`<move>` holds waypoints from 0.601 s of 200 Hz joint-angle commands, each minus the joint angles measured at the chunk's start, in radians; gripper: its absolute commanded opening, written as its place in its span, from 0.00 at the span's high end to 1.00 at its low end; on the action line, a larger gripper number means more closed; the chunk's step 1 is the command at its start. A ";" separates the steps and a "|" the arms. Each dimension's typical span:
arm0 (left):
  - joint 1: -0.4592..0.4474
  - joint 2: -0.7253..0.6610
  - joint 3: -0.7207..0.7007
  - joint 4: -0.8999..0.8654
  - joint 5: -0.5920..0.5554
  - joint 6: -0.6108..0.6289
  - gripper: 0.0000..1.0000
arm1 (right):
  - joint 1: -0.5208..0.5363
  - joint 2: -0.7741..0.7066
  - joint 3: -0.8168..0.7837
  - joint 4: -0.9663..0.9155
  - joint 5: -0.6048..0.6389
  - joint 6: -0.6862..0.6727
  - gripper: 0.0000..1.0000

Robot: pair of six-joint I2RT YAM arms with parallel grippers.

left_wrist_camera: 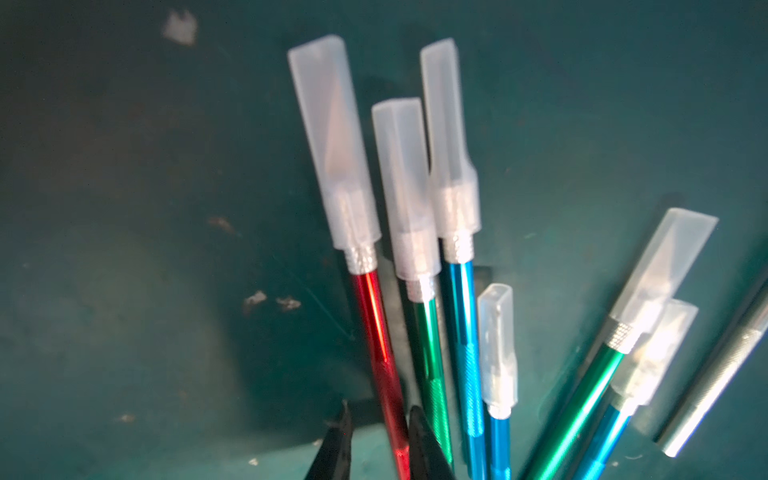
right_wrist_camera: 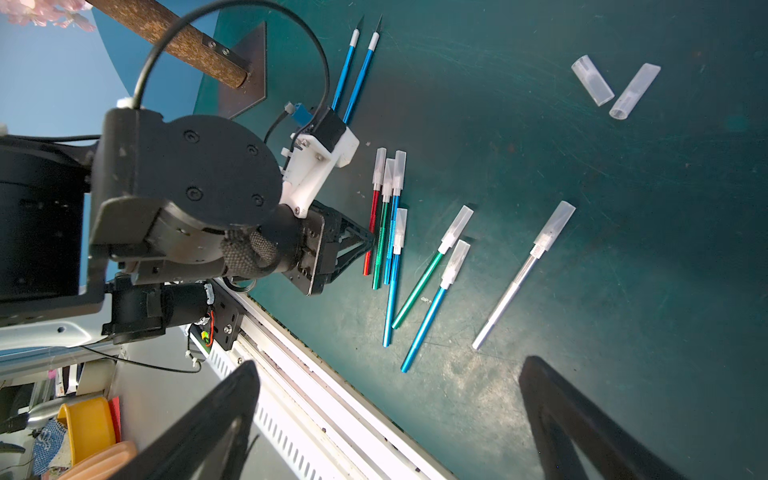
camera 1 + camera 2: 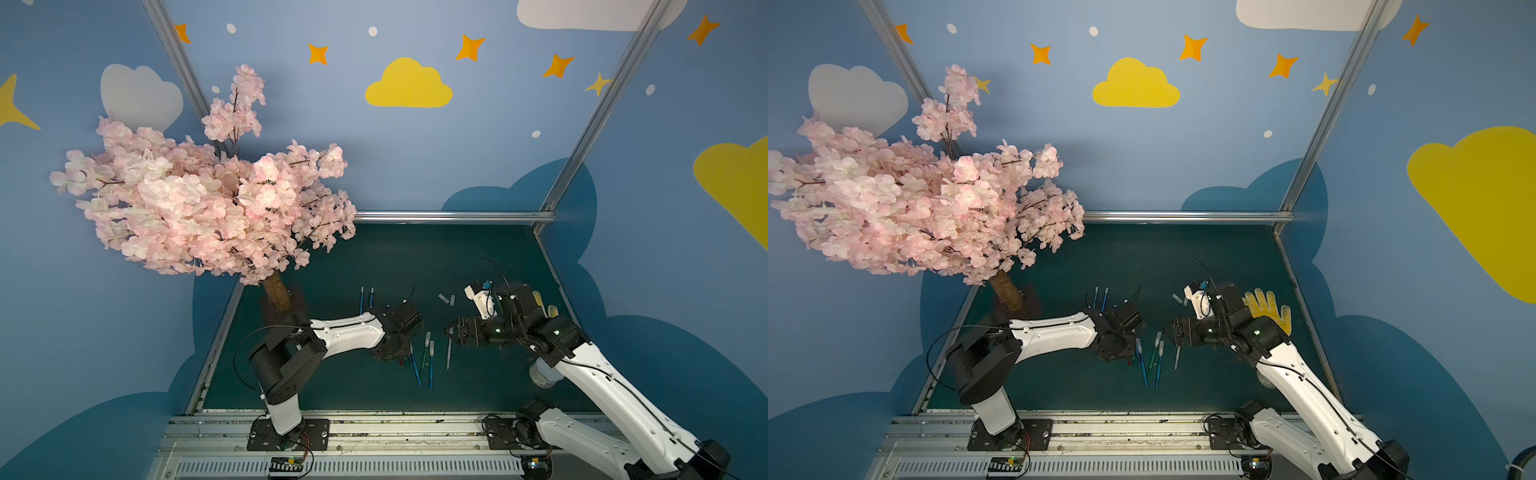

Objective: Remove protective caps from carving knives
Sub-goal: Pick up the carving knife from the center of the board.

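First, centre the left gripper (image 1: 380,409), fingers narrowly apart astride the red knife (image 1: 376,328) lying on the bench (image 1: 124,249), then clamp its handle firmly. Lift clear of the neighbouring knives (image 1: 432,353); present the cap (image 1: 332,141) to the right gripper (image 2: 388,363), fingers wide apart.

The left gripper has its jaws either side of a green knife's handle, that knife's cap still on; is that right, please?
Not quite: the left gripper has its jaws either side of the handle of the red knife, not a green one, as the left wrist view shows. Its cap is still on.
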 commanded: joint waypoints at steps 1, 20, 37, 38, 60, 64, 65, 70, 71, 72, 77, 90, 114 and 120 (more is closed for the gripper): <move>-0.001 0.011 0.010 -0.060 -0.035 0.014 0.75 | 0.005 0.005 -0.004 0.003 0.012 0.005 0.02; -0.001 0.009 0.011 -0.077 -0.053 0.022 0.76 | 0.008 0.003 -0.005 0.003 0.015 0.005 0.02; -0.001 0.009 0.015 -0.101 -0.071 0.029 0.76 | 0.008 0.002 -0.008 0.007 0.012 0.009 0.02; -0.001 0.009 0.015 -0.102 -0.071 0.029 0.76 | 0.008 0.003 -0.008 0.007 0.012 0.010 0.02; 0.000 0.011 0.020 -0.120 -0.078 0.040 0.78 | 0.009 0.003 -0.008 0.006 0.014 0.011 0.02; 0.001 0.012 0.021 -0.121 -0.078 0.042 0.78 | 0.009 0.002 -0.008 0.006 0.015 0.011 0.02; 0.001 0.012 0.021 -0.122 -0.078 0.042 0.78 | 0.009 0.002 -0.008 0.005 0.016 0.010 0.02; 0.001 0.012 0.021 -0.124 -0.078 0.044 0.78 | 0.009 0.001 -0.008 0.003 0.018 0.010 0.02; 0.001 0.012 0.021 -0.124 -0.078 0.044 0.78 | 0.009 0.001 -0.007 0.003 0.019 0.010 0.02; 0.001 0.012 0.021 -0.124 -0.078 0.044 0.78 | 0.010 0.000 -0.007 0.003 0.020 0.010 0.02; 0.001 0.012 0.021 -0.127 -0.077 0.044 0.79 | 0.010 0.000 -0.007 0.003 0.021 0.011 0.02; 0.000 0.013 0.021 -0.129 -0.078 0.044 0.79 | 0.009 -0.003 -0.007 0.001 0.025 0.013 0.02; 0.002 0.014 0.023 -0.131 -0.078 0.046 0.80 | 0.011 -0.006 -0.012 0.005 0.028 0.018 0.02; 0.002 0.015 0.022 -0.131 -0.077 0.048 0.80 | 0.011 -0.006 -0.014 0.008 0.027 0.019 0.02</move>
